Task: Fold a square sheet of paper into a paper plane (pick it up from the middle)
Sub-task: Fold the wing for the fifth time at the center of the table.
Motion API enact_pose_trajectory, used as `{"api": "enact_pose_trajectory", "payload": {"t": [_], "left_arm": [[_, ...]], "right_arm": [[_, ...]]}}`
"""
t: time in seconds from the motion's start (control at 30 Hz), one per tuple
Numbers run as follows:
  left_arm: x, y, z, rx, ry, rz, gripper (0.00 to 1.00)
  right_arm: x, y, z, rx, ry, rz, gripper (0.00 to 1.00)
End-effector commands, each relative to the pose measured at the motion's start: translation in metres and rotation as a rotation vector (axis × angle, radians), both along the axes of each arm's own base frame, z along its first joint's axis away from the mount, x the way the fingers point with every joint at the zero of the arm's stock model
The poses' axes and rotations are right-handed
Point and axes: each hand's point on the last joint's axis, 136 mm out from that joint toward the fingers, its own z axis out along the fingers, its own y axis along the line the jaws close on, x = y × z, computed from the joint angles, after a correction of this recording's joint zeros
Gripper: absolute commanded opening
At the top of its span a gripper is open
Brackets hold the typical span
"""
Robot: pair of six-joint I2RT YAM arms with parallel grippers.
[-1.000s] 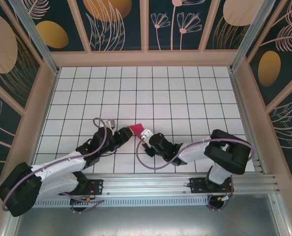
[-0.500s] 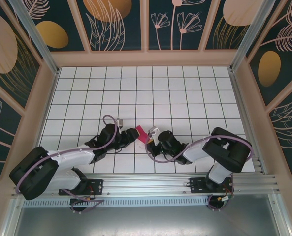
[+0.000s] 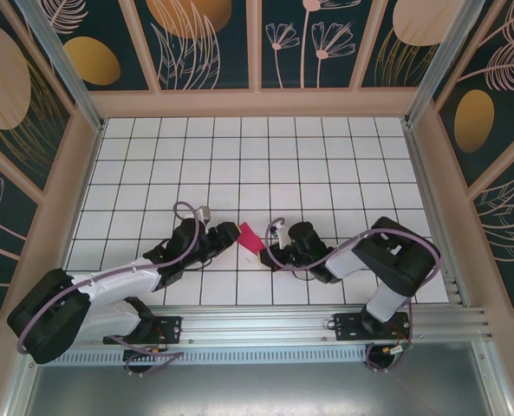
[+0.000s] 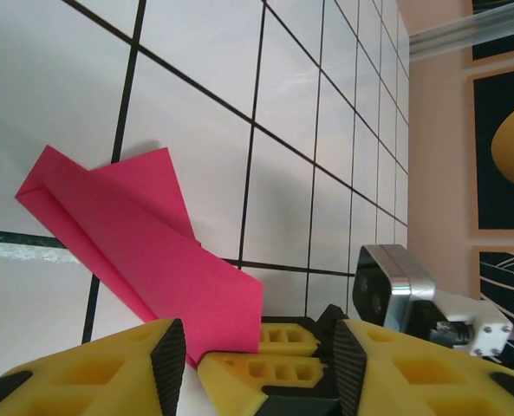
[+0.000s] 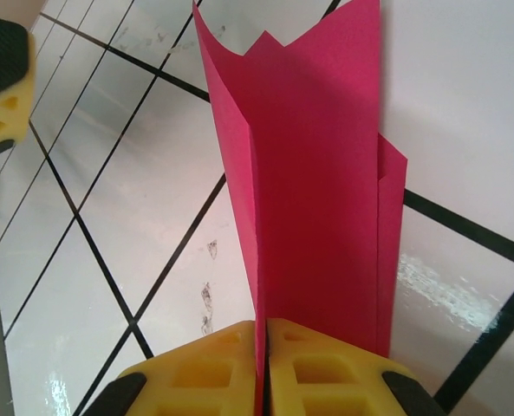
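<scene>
**Risk: bad handover could open the folds or clip my own fingers**

Going left to right. My left gripper [image 3: 231,232], with blocky yellow fingers [image 4: 92,368] and black pads, is hanging released with its jaws apart and gripping nothing. It's sitting just beside the far end of the magenta-red folded sheet of thin paper [image 3: 250,236].

The sheet is sitting between my two grippers, near the front middle of the white glossy tiled table [image 3: 326,165]. It's matte and crisp-edged, creased into a narrow layered wedge and standing on edge.

My right gripper [image 5: 263,338] is clenching the sheet's lower edge, yellow fingers pressed flush on the layers.

What I'm worrying about:
- The layers are splaying apart at the free end. If my left closes on only one ply, I'm likely peeling the fold open.
- From the left wrist, my left jaws are bracketing my right fingertips. Closing here probably means pinching my own right fingers, not the paper.
- My right is pinching a small patch of edge, so any sideways tug risks slipping or tearing.
- The tiles are looking slick, so the sheet may skid while I'm pressing a crease.
</scene>
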Motion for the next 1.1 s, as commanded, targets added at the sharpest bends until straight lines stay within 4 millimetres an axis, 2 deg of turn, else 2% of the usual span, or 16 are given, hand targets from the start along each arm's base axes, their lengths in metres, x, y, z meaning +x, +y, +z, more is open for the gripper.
{"api": "enact_pose_trajectory", "payload": {"t": [0.0, 0.13, 0.37, 0.77, 1.07], "left_arm": [[-0.001, 0.011, -0.009, 0.040, 0.014, 0.035, 0.50], [-0.002, 0.008, -0.010, 0.043, 0.018, 0.020, 0.50], [0.001, -0.001, -0.011, 0.025, 0.022, -0.008, 0.45], [0.022, -0.054, -0.011, -0.094, 0.020, -0.121, 0.39], [0.025, -0.052, -0.030, -0.069, 0.046, -0.101, 0.38]], "right_arm": [[-0.004, 0.000, -0.011, 0.019, 0.131, 0.004, 0.10], [-0.002, 0.001, -0.018, 0.027, 0.223, -0.004, 0.11], [-0.002, -0.002, -0.028, -0.003, 0.271, -0.030, 0.11], [0.001, -0.007, -0.034, -0.043, 0.293, -0.080, 0.11], [-0.001, -0.010, -0.036, -0.063, 0.280, -0.074, 0.13]]}}
